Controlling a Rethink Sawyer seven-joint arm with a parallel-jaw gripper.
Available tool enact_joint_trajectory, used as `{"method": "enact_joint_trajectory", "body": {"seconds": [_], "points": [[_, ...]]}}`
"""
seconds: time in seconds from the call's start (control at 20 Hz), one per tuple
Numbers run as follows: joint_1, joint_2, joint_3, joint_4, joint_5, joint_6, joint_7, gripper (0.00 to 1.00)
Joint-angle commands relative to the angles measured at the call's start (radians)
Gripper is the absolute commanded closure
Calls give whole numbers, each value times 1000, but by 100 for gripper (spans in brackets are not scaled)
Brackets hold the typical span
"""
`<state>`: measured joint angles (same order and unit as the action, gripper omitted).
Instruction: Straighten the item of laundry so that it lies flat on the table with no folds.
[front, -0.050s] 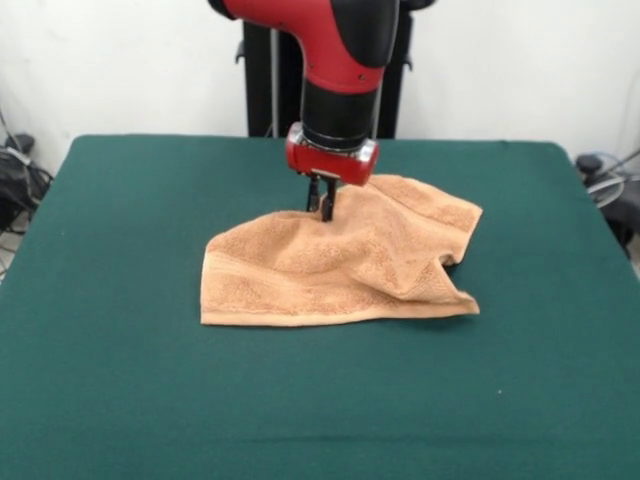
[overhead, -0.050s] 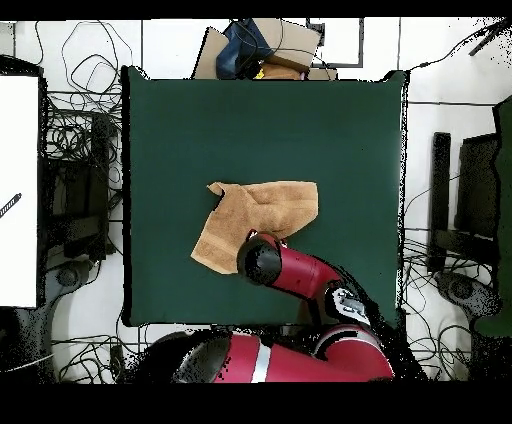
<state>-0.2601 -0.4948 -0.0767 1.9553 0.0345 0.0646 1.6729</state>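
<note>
The item of laundry, a light orange-tan towel, lies rumpled near the middle of the green table. Its right part is folded over with a raised crease, and the front hem lies roughly straight. My gripper comes straight down onto the towel's far edge, its dark fingers close together and shut on the cloth there. In the overhead view the towel has one corner sticking out at its upper left. The arm's wrist covers the towel's lower edge and hides the gripper.
Green cloth surrounds the towel on all sides. A cardboard box with clutter sits beyond one table edge. Cables and black stands lie on the floor at the sides.
</note>
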Motion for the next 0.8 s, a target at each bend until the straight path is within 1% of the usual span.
{"method": "enact_joint_trajectory", "body": {"seconds": [0.05,0.4,0.8], "points": [[-4,-31,64,-28,62,41,204,100],[11,-35,57,-18,67,35,209,100],[48,-51,35,-23,95,83,217,100]]}}
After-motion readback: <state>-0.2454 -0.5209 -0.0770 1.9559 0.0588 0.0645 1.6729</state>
